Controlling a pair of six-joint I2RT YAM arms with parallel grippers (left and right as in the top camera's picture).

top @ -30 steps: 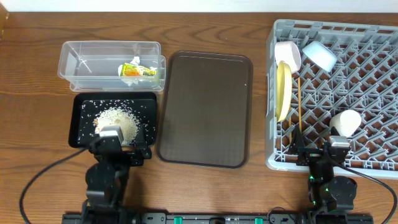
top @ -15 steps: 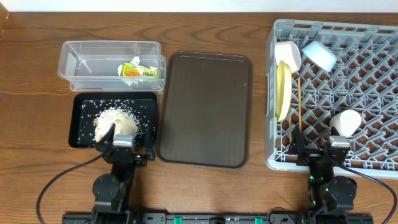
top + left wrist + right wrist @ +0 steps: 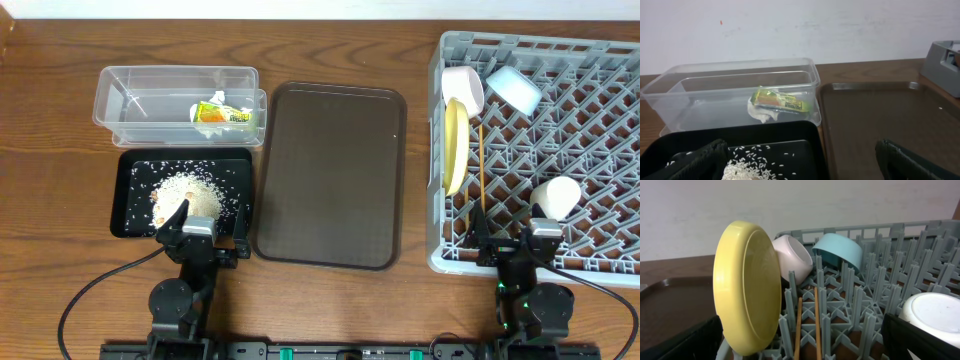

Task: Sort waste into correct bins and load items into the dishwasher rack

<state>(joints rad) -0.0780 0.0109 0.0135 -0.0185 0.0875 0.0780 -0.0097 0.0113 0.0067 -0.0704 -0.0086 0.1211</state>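
**Both grippers spread wide at the table's near edge**

Overhead: the brown serving tray (image 3: 330, 175) lies mid-table. To its left, by its far half, sits the clear tub (image 3: 150, 95). The snack wrapper (image 3: 222, 114) lies inside, at the end nearest the serving tray. Beside the serving tray's near half lies the black tray (image 3: 130, 215), holding a heap of rice (image 3: 190, 192) and scattered grains. The left gripper (image 3: 200, 235) hangs over the black tray's near edge, by the serving tray's near left corner.

To the right of the serving tray stands the dishwasher rack (image 3: 600, 130). Along its side closest to the serving tray are the yellow plate (image 3: 456, 145) on edge, the white bowl (image 3: 463, 87) and the chopsticks (image 3: 481, 170). The light blue bowl (image 3: 513, 88) and the cup (image 3: 556, 196) sit farther from the serving tray. The right gripper (image 3: 512, 245) is at the rack's near wall.

Left wrist: the left fingers (image 3: 700, 160) stand far apart with nothing held. The rice is below them, the tub and wrapper are beyond, and the serving tray is to the right.

Right wrist: the right fingers (image 3: 920, 340) are likewise spread and hold nothing. The plate stands upright and the white bowl is tucked behind it. The chopsticks lie among the pegs, and a corner of the serving tray shows at the left.
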